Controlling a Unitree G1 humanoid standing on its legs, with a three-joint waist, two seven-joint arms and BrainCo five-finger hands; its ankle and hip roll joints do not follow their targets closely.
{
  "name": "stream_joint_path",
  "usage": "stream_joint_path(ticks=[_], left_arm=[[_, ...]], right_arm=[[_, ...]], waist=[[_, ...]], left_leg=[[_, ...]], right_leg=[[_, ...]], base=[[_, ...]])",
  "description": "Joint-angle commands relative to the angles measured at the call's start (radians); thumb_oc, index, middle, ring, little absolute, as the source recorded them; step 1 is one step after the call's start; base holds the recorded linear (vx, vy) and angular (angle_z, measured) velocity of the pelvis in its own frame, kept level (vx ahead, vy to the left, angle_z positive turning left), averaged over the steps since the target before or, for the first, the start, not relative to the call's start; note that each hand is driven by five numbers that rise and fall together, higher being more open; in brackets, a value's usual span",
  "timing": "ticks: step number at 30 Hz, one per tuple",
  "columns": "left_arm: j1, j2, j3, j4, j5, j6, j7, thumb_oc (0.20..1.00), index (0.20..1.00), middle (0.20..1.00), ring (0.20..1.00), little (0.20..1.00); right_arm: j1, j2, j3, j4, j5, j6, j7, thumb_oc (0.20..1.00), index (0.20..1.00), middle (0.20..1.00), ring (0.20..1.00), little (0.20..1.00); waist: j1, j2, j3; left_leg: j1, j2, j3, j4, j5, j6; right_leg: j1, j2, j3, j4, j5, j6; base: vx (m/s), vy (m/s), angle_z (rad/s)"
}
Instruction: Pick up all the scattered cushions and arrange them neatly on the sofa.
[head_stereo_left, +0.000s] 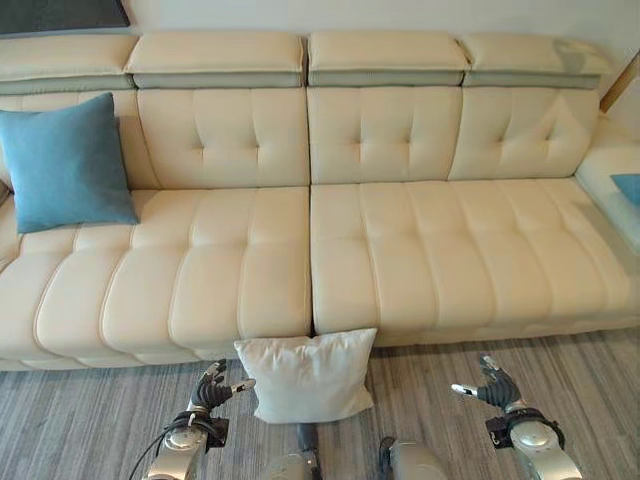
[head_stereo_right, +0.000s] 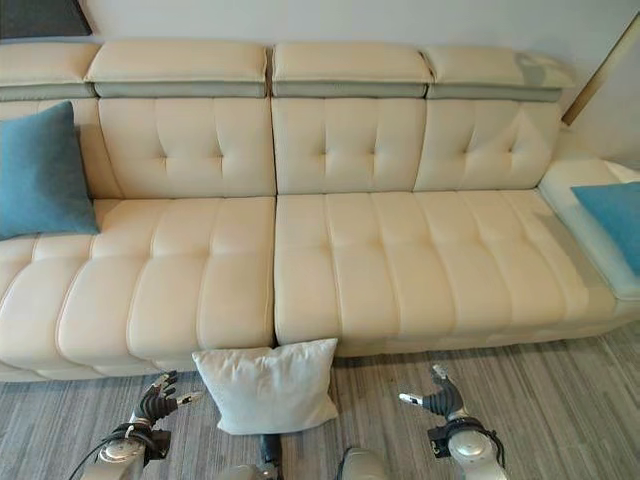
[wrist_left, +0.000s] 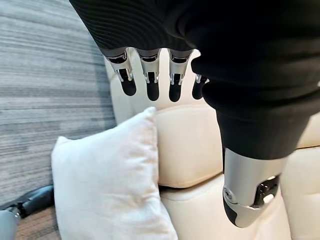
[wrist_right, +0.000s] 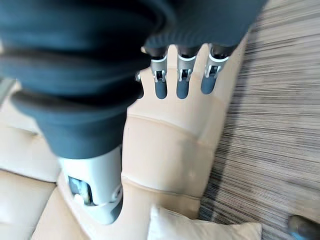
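Step in hand: approach to the first pick. The white cushion (head_stereo_left: 308, 376) stands on the floor (head_stereo_left: 90, 420), leaning against the front edge of the sofa (head_stereo_left: 400, 250) just below the seam between the two seat sections. It is upright and untouched.

The left robot hand (head_stereo_left: 212, 388) hovers just beside the white cushion, on the cushion's left. Its fingers (wrist_left: 150, 82) are straight and spread, thumb apart, holding nothing. The right robot hand (head_stereo_left: 492, 386) hovers well apart from the white cushion, on its right, also with fingers relaxed and spread, and empty. Neither hand is in contact with the cushion.

Other cushions: a blue cushion (head_stereo_left: 65, 165) rests upright against the sofa backrest, far left of the white cushion. A second blue cushion (head_stereo_right: 612, 222) lies on the side section of the sofa, far to the right.

Next move, as judged: bring both hands inward to the two sides of the white cushion, the right hand having the longer travel. Close on the soft fabric, lift clear of the seat edge, then set it upright against the backrest.
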Motion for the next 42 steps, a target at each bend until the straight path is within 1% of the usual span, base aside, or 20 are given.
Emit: stream_joint_path(ticks=[1, 5, 10, 11, 15, 17, 18, 19, 20, 21, 22, 26, 27, 28, 30, 31, 36, 38, 39, 42], left_arm=[[0.003, 0.018, 0.033, -0.023, -0.002, -0.037, 0.014, 1.0, 1.0, 1.0, 1.0, 1.0], [0.012, 0.012, 0.039, -0.028, -0.003, -0.041, 0.01, 1.0, 1.0, 1.0, 1.0, 1.0], [-0.031, 0.025, 0.047, -0.019, -0.017, -0.049, 0.031, 1.0, 1.0, 1.0, 1.0, 1.0], [-0.036, 0.029, 0.049, -0.022, -0.02, -0.051, 0.033, 1.0, 1.0, 1.0, 1.0, 1.0], [-0.053, 0.046, 0.051, -0.038, -0.02, -0.056, 0.055, 1.0, 1.0, 1.0, 1.0, 1.0], [-0.101, 0.072, 0.055, -0.041, -0.046, -0.07, 0.082, 1.0, 1.0, 1.0, 1.0, 1.0], [-0.102, 0.072, 0.055, -0.041, -0.046, -0.071, 0.082, 1.0, 1.0, 1.0, 1.0, 1.0], [-0.149, 0.083, 0.046, -0.019, -0.056, -0.08, 0.106, 1.0, 1.0, 1.0, 1.0, 1.0], [-0.174, 0.091, 0.037, -0.012, -0.06, -0.084, 0.116, 1.0, 1.0, 1.0, 1.0, 1.0], [-0.204, 0.095, 0.027, -0.004, -0.068, -0.089, 0.125, 1.0, 1.0, 1.0, 1.0, 1.0], [-0.226, 0.099, 0.019, 0.008, -0.076, -0.091, 0.134, 1.0, 1.0, 1.0, 1.0, 1.0], [-0.365, 0.115, -0.03, 0.104, -0.117, -0.096, 0.175, 1.0, 1.0, 1.0, 1.0, 1.0], [-0.367, 0.116, -0.03, 0.106, -0.118, -0.097, 0.174, 1.0, 1.0, 1.0, 1.0, 1.0], [-0.44, 0.14, -0.046, 0.144, -0.144, -0.099, 0.185, 1.0, 1.0, 1.0, 1.0, 1.0], [-0.484, 0.156, -0.061, 0.167, -0.159, -0.099, 0.185, 1.0, 1.0, 1.0, 1.0, 1.0], [-0.579, 0.195, -0.076, 0.204, -0.208, -0.104, 0.188, 1.0, 1.0, 1.0, 1.0, 1.0], [-0.745, 0.257, -0.099, 0.251, -0.327, -0.113, 0.169, 1.0, 1.0, 1.0, 1.0, 1.0], [-0.802, 0.278, -0.132, 0.264, -0.33, -0.114, 0.165, 1.0, 1.0, 1.0, 1.0, 1.0], [-0.803, 0.278, -0.132, 0.264, -0.33, -0.114, 0.165, 1.0, 1.0, 1.0, 1.0, 1.0], [-0.906, 0.304, -0.218, 0.27, -0.302, -0.11, 0.167, 1.0, 1.0, 1.0, 1.0, 1.0]], right_arm=[[-0.018, -0.028, -0.009, 0.007, 0.0, -0.023, -0.017, 1.0, 1.0, 1.0, 1.0, 1.0], [-0.015, -0.041, -0.013, 0.0, 0.003, -0.024, -0.021, 1.0, 1.0, 1.0, 1.0, 1.0], [-0.08, -0.082, 0.019, 0.0, -0.004, -0.022, -0.033, 1.0, 1.0, 1.0, 1.0, 1.0], [-0.089, -0.083, 0.029, 0.003, -0.009, -0.021, -0.032, 1.0, 1.0, 1.0, 1.0, 1.0], [-0.115, -0.081, 0.044, 0.023, -0.021, -0.021, -0.043, 1.0, 1.0, 1.0, 1.0, 1.0], [-0.175, -0.08, 0.057, 0.056, -0.018, -0.018, -0.066, 1.0, 1.0, 1.0, 1.0, 1.0], [-0.177, -0.08, 0.058, 0.057, -0.018, -0.019, -0.066, 1.0, 1.0, 1.0, 1.0, 1.0], [-0.226, -0.073, 0.068, 0.096, -0.006, -0.017, -0.084, 1.0, 1.0, 1.0, 1.0, 1.0], [-0.245, -0.068, 0.071, 0.116, 0.007, -0.017, -0.092, 1.0, 1.0, 1.0, 1.0, 1.0], [-0.269, -0.064, 0.072, 0.138, 0.023, -0.019, -0.1, 1.0, 1.0, 1.0, 1.0, 1.0], [-0.29, -0.058, 0.076, 0.159, 0.043, -0.022, -0.11, 1.0, 1.0, 1.0, 1.0, 1.0], [-0.426, -0.042, 0.115, 0.276, 0.124, -0.032, -0.146, 1.0, 1.0, 1.0, 1.0, 1.0], [-0.429, -0.042, 0.115, 0.279, 0.125, -0.033, -0.146, 1.0, 1.0, 1.0, 1.0, 1.0], [-0.51, -0.046, 0.14, 0.317, 0.158, -0.033, -0.158, 1.0, 1.0, 1.0, 1.0, 1.0], [-0.558, -0.048, 0.156, 0.341, 0.171, -0.035, -0.166, 1.0, 1.0, 1.0, 1.0, 1.0], [-0.669, -0.064, 0.183, 0.39, 0.207, -0.032, -0.184, 1.0, 1.0, 1.0, 1.0, 1.0], [-0.88, -0.113, 0.196, 0.471, 0.308, -0.032, -0.224, 1.0, 1.0, 1.0, 1.0, 1.0], [-0.955, -0.123, 0.204, 0.493, 0.347, -0.037, -0.237, 1.0, 1.0, 1.0, 1.0, 1.0], [-0.956, -0.123, 0.204, 0.494, 0.347, -0.037, -0.237, 1.0, 1.0, 1.0, 1.0, 1.0], [-1.071, -0.107, 0.234, 0.501, 0.402, -0.055, -0.257, 1.0, 1.0, 1.0, 1.0, 1.0]], waist=[[0.002, -0.007, 0.012], [0.01, -0.006, 0.017], [0.029, -0.003, 0.075], [0.027, 0.0, 0.071], [0.028, 0.019, 0.074], [0.034, 0.048, 0.114], [0.034, 0.047, 0.114], [0.039, 0.053, 0.141], [0.042, 0.057, 0.154], [0.044, 0.055, 0.168], [0.046, 0.056, 0.18], [0.044, 0.055, 0.235], [0.045, 0.055, 0.234], [0.042, 0.048, 0.253], [0.041, 0.046, 0.261], [0.034, 0.04, 0.283], [0.017, 0.034, 0.312], [0.012, 0.04, 0.312], [0.012, 0.04, 0.312], [0.012, 0.051, 0.312]], left_leg=[[0.009, -0.002, -0.017, 0.064, -0.104, -0.104], [-0.032, -0.01, -0.021, 0.108, -0.117, -0.115], [-0.164, -0.037, -0.099, 0.307, -0.183, -0.145], [-0.153, -0.031, -0.099, 0.301, -0.198, -0.14], [-0.161, -0.033, -0.102, 0.268, -0.186, -0.129], [-0.214, -0.024, -0.066, 0.264, -0.183, -0.112], [-0.217, -0.024, -0.064, 0.268, -0.186, -0.112], [-0.262, -0.027, -0.058, 0.299, -0.208, -0.108], [-0.285, -0.026, -0.048, 0.314, -0.211, -0.106], [-0.328, -0.028, -0.037, 0.338, -0.195, -0.098], [-0.341, -0.031, -0.042, 0.36, -0.224, -0.103], [-0.485, -0.023, -0.028, 0.448, -0.231, -0.099], [-0.489, -0.023, -0.027, 0.451, -0.233, -0.099], [-0.574, -0.012, -0.021, 0.508, -0.238, -0.096], [-0.625, -0.003, -0.022, 0.544, -0.245, -0.094], [-0.739, 0.009, -0.018, 0.63, -0.262, -0.086], [-1.023, 0.03, -0.03, 0.828, -0.306, -0.074], [-1.128, 0.029, -0.038, 0.894, -0.32, -0.07], [-1.129, 0.029, -0.038, 0.895, -0.321, -0.07], [-1.264, 0.01, -0.042, 0.973, -0.337, -0.059]], right_leg=[[0.083, 0.051, -0.025, -0.1, 0.066, 0.007], [0.098, 0.057, -0.026, -0.162, 0.077, -0.009], [0.043, 0.03, -0.046, -0.147, 0.077, -0.037], [0.029, 0.027, -0.048, -0.144, 0.076, -0.039], [-0.013, 0.029, -0.058, -0.124, 0.07, -0.035], [-0.119, 0.011, -0.06, -0.028, 0.06, -0.036], [-0.124, 0.009, -0.058, -0.019, 0.054, -0.036], [-0.193, -0.012, -0.054, 0.063, 0.032, -0.026], [-0.221, -0.023, -0.056, 0.092, 0.029, -0.024], [-0.258, -0.034, -0.061, 0.115, 0.042, -0.031], [-0.273, -0.04, -0.052, 0.145, 0.012, -0.025], [-0.402, -0.05, -0.043, 0.206, 0.013, -0.032], [-0.406, -0.05, -0.043, 0.208, 0.013, -0.033], [-0.482, -0.048, -0.032, 0.242, 0.013, -0.035], [-0.53, -0.048, -0.028, 0.265, 0.011, -0.037], [-0.636, -0.045, -0.016, 0.327, 0.01, -0.037], [-0.891, -0.039, 0.006, 0.481, -0.017, -0.047], [-0.989, -0.039, 0.014, 0.543, -0.038, -0.056], [-0.99, -0.039, 0.014, 0.544, -0.038, -0.056], [-1.127, -0.031, 0.029, 0.62, -0.058, -0.071]], base=[[0.05, -0.133, 0.41], [0.0, -0.093, 0.19], [-0.12, -0.025, 0.34], [-0.05, 0.05, 0.14], [-0.05, 0.05, 0.05], [-0.16, 0.129, 0.12], [-0.1, 0.136, 0.14], [-0.08, 0.107, 0.1], [-0.18, 0.122, 0.04], [-0.1, 0.055, 0.01], [-0.11, 0.032, 0.02], [-0.1, -0.003, 0.08], [-0.15, -0.002, 0.1], [-0.16, -0.009, 0.06], [-0.15, -0.002, -0.03], [-0.13, 0.003, -0.05], [-0.08, 0.016, -0.07], [0.0, 0.008, -0.03], [0.0, 0.0, 0.0], [0.03, 0.052, 0.01]])
